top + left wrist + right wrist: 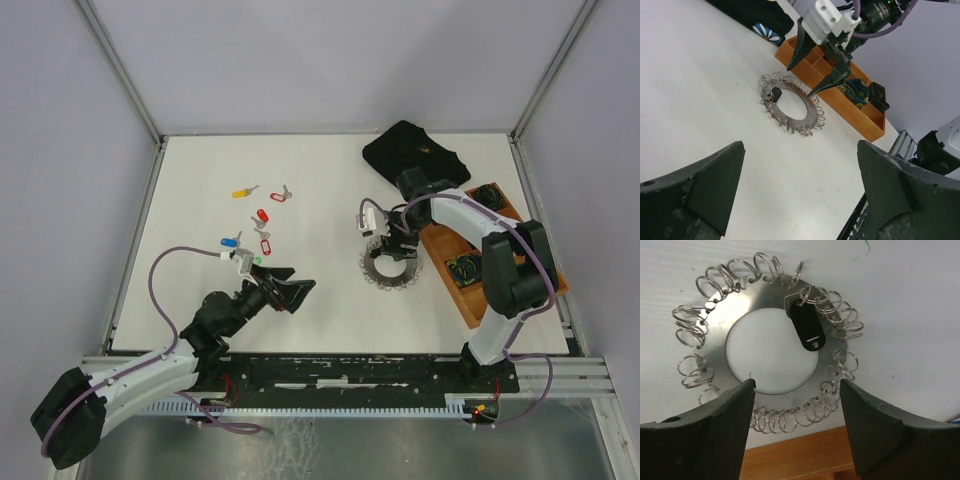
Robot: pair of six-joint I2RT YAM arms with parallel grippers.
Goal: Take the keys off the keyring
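The keyring (390, 268), a flat silver disc fringed with wire loops, lies right of the table's middle. One black-headed key (807, 325) hangs on it, lying across its hole. My right gripper (797, 385) hovers just above the keyring's far rim, open, with nothing clamped between its fingers (715, 425). From the left wrist view, that right gripper (799, 82) points down at the keyring (788, 90) and the black key (776, 94). Loose keys lie at left: yellow (243, 191), red (280, 195), blue (229, 241), green (258, 259). My left gripper (285, 285) is open and empty, left of the keyring.
An orange compartment tray (440, 245) with black coiled items sits right beside the keyring. A black cloth bundle (415, 155) lies at the back. White walls enclose the table on three sides.
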